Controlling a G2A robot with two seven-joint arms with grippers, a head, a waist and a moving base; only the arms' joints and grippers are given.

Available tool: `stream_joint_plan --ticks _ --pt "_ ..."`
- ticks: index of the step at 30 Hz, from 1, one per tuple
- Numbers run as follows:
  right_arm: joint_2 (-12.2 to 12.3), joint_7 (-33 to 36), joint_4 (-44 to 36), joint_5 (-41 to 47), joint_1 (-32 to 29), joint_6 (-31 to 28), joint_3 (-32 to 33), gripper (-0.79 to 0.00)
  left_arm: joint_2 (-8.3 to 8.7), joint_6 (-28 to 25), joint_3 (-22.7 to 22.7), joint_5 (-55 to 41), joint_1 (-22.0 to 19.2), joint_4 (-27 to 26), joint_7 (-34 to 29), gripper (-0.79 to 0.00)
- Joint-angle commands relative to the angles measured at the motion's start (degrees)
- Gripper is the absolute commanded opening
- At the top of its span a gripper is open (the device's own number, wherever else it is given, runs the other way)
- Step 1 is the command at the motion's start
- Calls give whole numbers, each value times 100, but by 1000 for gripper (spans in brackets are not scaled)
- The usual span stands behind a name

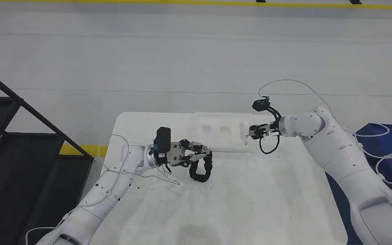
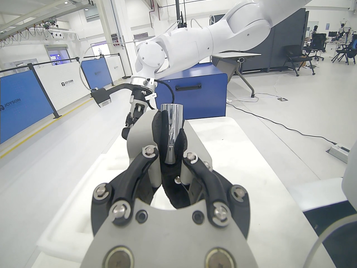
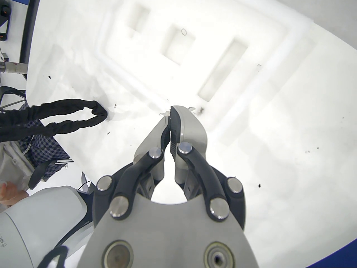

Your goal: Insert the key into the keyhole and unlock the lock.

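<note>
Left wrist view: left pincer (image 2: 168, 138) clamps lock (image 2: 173, 115); right pincer (image 3: 170, 121) pinched closed.

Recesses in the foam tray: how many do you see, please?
3, in a row across the tray: a small one, a middle one, and a long one. None seems hidden.

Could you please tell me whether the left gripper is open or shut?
Shut on the lock: fingers of the left gripper press both sides of the chrome cylinder and black sleeve.
</note>
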Motion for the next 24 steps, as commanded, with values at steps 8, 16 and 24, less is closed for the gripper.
stream_joint_plan --ticks 8,16,24 --pt "-231 -11 630 39 210 -170 -221 -785 0 0 0 0 0 0 0 -785" --pt "-373 -10 1027 15 335 -312 -318 -785 0 0 0 0 0 0 0 -785" --pt "-467 -18 1294 19 412 -417 -341 -785 0 0 0 0 0 0 0 -785"
